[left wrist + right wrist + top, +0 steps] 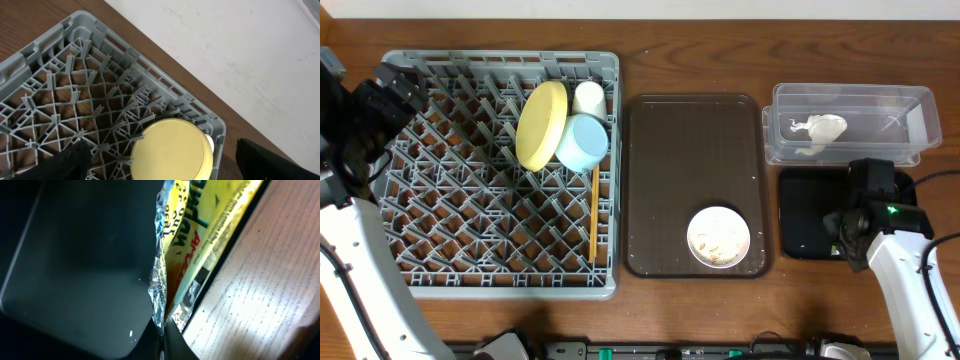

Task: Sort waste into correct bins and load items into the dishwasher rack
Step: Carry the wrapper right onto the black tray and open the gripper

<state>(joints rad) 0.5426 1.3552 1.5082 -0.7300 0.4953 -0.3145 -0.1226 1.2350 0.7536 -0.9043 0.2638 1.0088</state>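
Observation:
The grey dishwasher rack (470, 230) holds the yellow plate (541, 125) on edge, the small white cup (588, 97), the light blue bowl (583, 143) and the chopsticks (593, 215). My left gripper (395, 90) is open and empty above the rack's far left corner. In its wrist view (167, 162) its fingers are spread over the plate (172, 150). My right gripper (850, 232) is shut on the yellow-orange snack wrapper (200, 225) over the black tray (805, 215). The white napkin (817, 130) lies in the clear tub (910, 110). The white bowl (719, 237) holds pale crumbs.
The white bowl sits at the front right of the brown serving tray (690, 150), between the rack and the bins. The clear tub stands behind the black tray (85, 265). Bare wooden table (265, 280) lies to the tray's right.

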